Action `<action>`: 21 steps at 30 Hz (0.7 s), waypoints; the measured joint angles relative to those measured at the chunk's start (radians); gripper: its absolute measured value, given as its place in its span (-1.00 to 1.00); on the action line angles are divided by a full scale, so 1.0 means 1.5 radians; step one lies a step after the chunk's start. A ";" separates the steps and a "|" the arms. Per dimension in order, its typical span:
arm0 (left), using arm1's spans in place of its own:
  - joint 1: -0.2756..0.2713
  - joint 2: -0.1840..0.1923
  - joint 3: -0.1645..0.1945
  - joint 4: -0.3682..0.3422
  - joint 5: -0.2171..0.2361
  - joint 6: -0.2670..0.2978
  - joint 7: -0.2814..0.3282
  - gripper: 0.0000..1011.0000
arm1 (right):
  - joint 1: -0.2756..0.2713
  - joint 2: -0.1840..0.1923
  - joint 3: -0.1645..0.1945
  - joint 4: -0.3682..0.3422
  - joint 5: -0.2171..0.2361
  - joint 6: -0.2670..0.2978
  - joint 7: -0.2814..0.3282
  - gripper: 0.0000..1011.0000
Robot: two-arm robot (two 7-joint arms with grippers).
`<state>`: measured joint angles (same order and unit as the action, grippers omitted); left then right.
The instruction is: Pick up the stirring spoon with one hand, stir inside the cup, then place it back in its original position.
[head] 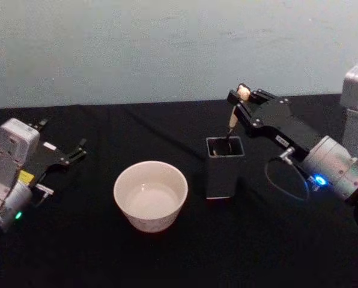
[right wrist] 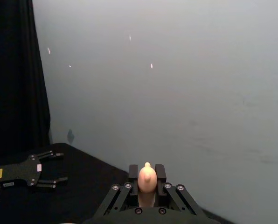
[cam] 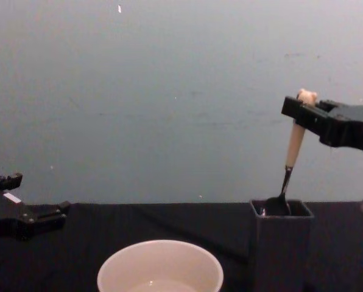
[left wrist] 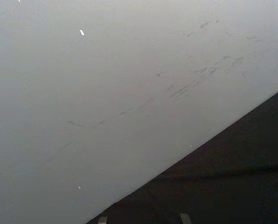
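Observation:
My right gripper (head: 242, 94) is shut on the bear-head top of the stirring spoon (head: 233, 115), holding it upright above the dark grey square holder (head: 224, 168). In the chest view the spoon (cam: 294, 146) hangs from the gripper (cam: 303, 104) with its shiny bowl just at the holder's (cam: 280, 243) open top. The right wrist view has the beige bear head (right wrist: 147, 178) clamped between the fingers (right wrist: 134, 173). The cream-white cup (head: 150, 195) stands to the holder's left, with some clear liquid in it. My left gripper (head: 81, 150) rests open at the table's left side, far from both.
A black cloth covers the table (head: 185, 258) and a pale wall stands behind it. Free room lies between the cup and the left gripper. A black cable (head: 285, 177) loops by the right arm's wrist.

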<state>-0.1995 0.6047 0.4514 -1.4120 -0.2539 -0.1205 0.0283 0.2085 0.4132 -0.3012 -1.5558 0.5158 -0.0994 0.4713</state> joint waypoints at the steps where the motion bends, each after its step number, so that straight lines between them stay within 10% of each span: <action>1: 0.000 0.000 0.000 0.000 0.000 0.000 0.000 0.98 | 0.000 -0.001 -0.001 0.001 0.001 0.004 -0.002 -0.58; 21: 0.000 0.000 0.000 0.000 0.000 0.000 0.000 0.98 | -0.015 -0.031 -0.011 0.036 0.001 0.056 -0.059 -0.58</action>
<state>-0.1995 0.6047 0.4514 -1.4120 -0.2539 -0.1205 0.0283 0.1866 0.3664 -0.3174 -1.5023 0.5177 -0.0160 0.3825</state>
